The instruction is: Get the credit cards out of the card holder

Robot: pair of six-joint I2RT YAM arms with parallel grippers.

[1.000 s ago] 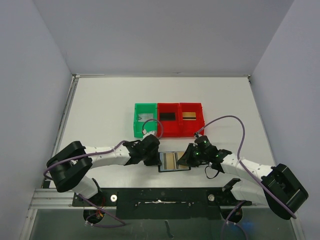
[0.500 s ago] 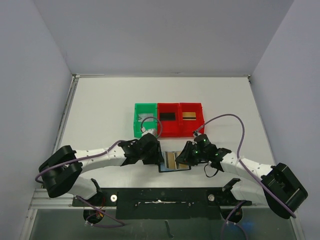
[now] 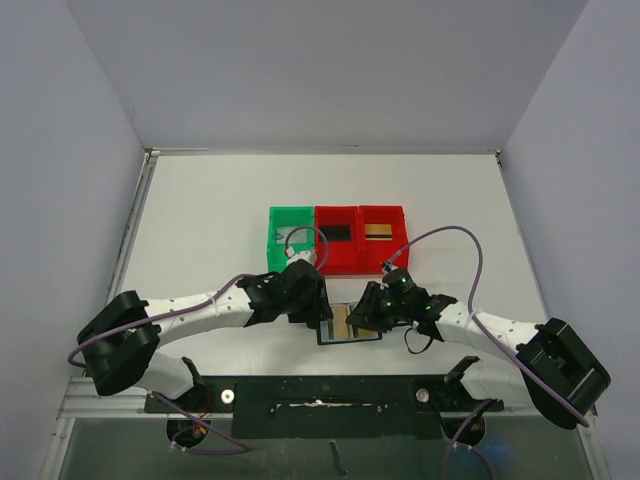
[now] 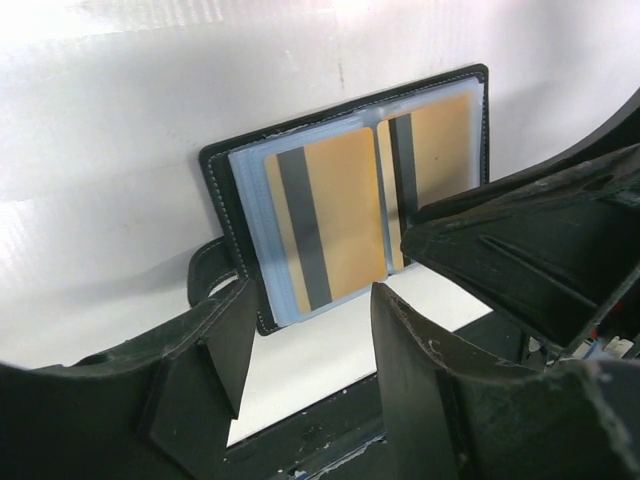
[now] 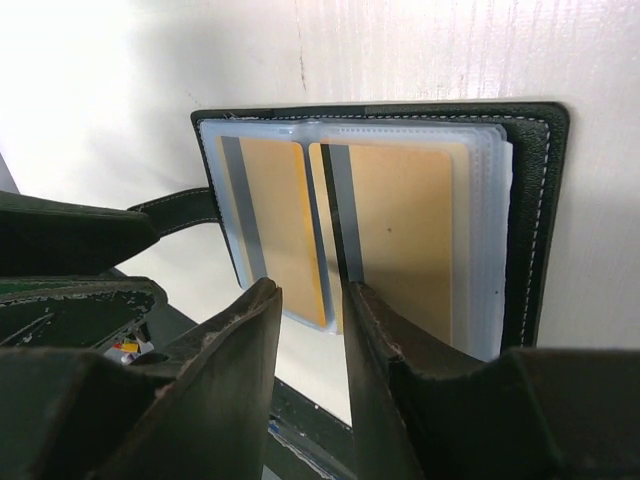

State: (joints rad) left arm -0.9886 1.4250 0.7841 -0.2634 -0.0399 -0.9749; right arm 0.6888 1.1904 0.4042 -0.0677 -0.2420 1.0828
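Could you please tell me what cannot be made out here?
- Top view: left end effector and right end effector overlap the edges of the card holder.
- Wrist views: cloudy sleeves hide any cards under the gold cards.
- Top view: contents of the green bin, too small to tell.

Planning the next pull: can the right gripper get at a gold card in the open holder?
Probably yes: the right gripper hangs open at the edge of the holder, nothing between. But the gold card lies in a clear sleeve, so gripping may be awkward.
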